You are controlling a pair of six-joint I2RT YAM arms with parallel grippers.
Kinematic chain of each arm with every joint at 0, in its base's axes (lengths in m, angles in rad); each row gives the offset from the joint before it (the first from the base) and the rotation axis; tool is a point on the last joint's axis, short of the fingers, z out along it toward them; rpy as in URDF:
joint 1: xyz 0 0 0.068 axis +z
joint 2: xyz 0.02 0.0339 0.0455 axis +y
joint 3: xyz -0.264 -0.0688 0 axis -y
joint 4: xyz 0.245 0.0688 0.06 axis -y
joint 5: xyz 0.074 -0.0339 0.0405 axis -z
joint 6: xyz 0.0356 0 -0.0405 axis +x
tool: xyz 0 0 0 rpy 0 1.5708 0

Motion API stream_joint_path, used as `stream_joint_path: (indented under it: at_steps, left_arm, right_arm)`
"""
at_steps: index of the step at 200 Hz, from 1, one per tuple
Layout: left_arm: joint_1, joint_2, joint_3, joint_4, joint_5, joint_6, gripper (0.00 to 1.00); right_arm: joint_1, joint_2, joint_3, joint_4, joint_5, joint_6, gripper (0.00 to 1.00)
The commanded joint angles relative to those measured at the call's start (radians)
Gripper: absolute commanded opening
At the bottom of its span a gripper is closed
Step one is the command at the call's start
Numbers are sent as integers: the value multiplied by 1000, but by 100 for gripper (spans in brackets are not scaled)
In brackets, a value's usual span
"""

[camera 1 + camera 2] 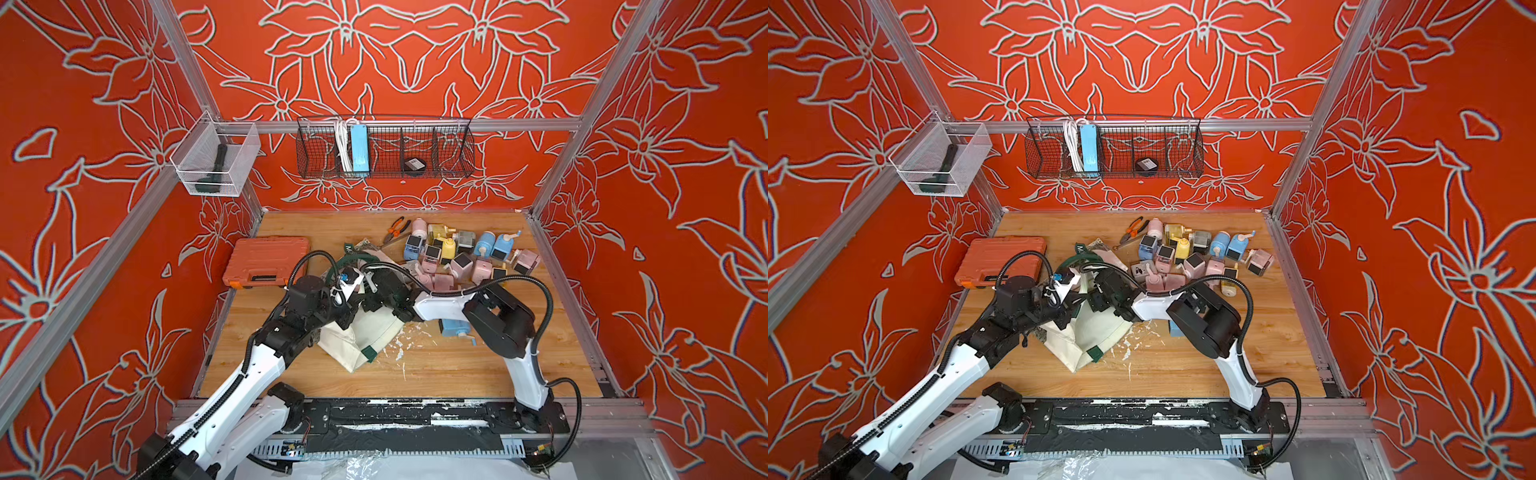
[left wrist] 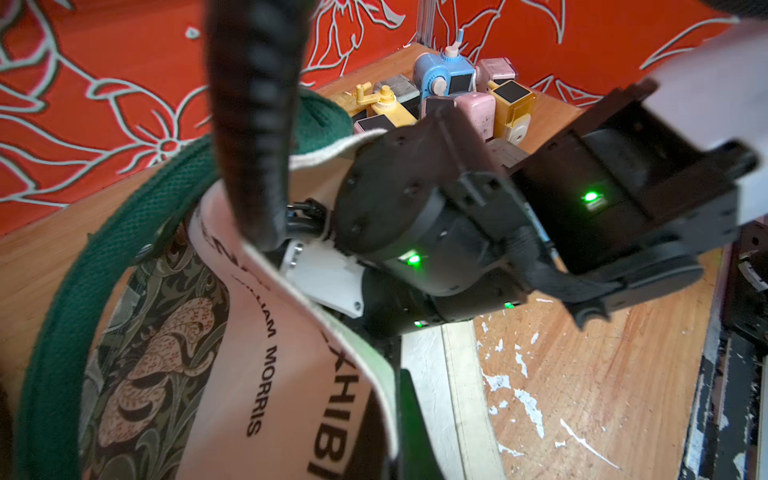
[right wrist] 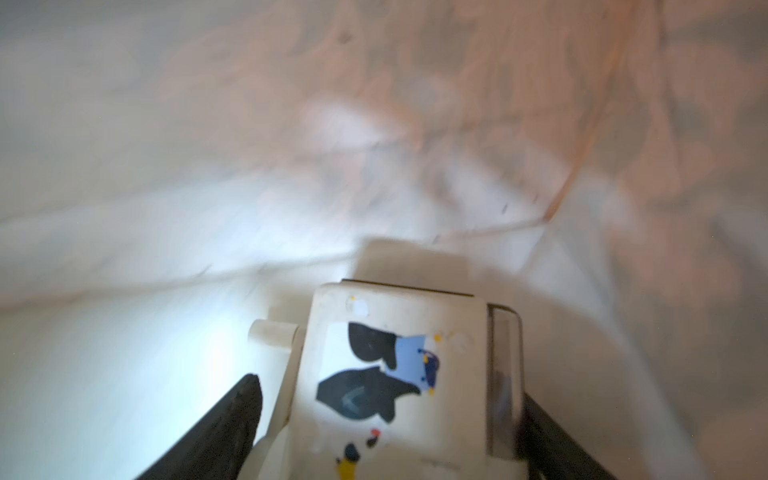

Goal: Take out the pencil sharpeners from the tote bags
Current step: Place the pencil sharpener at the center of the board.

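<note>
White sharpener (image 3: 399, 365) lengthwise inside spread right claw (image 3: 390, 399); left claw (image 2: 395, 424) pinching tote bag (image 2: 266, 374)

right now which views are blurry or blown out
Right wrist view: tote blurred, with a white glare patch, sharpener clearer. Left wrist view: near cable out of focus, tote lettering crisp. Both top views: sharp, evenly lit.
</note>
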Motion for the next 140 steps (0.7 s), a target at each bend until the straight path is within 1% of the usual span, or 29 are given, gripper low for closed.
stream_joint_path:
  at_steps: [1, 16, 30, 41, 53, 78, 84, 102, 110, 122, 133, 136, 140]
  left_arm:
    - [-4, 1, -23, 52, -110, -63, 0]
    - [0, 25, -12, 54, -172, -80, 0]
    - [6, 51, 3, 54, -232, -94, 0]
    - [20, 72, 11, 70, -273, -119, 0]
    - [40, 98, 23, 95, -291, -154, 0]
    - [64, 142, 37, 154, -264, -216, 0]
    - [64, 180, 39, 166, -244, -223, 0]
    - [64, 210, 38, 209, -160, -252, 0]
    - [64, 217, 41, 218, -138, -265, 11]
    - [64, 216, 45, 210, -132, -275, 29]
    - [64, 200, 45, 195, -143, -268, 40]
    - [64, 192, 43, 193, -150, -266, 50]
    - [64, 180, 40, 191, -156, -265, 57]
  right_arm:
    - [1, -137, -79, -5, -148, 35, 53]
    - [4, -227, -179, 20, -202, 54, 52]
    - [7, -314, -259, 1, -226, 51, 52]
    - [7, -386, -316, -32, -222, 42, 52]
    - [7, -465, -374, -79, -184, 25, 52]
    - [2, -586, -478, -159, -63, 21, 52]
    - [-1, -595, -497, -168, -43, 18, 52]
    - [-9, -589, -530, -189, 7, 31, 53]
    - [-11, -581, -534, -203, 14, 35, 53]
    - [-12, -576, -541, -204, 39, 52, 58]
    - [-14, -576, -549, -192, 41, 49, 64]
    - [-14, -577, -550, -188, 43, 47, 66]
    - [-13, -578, -549, -187, 48, 46, 69]
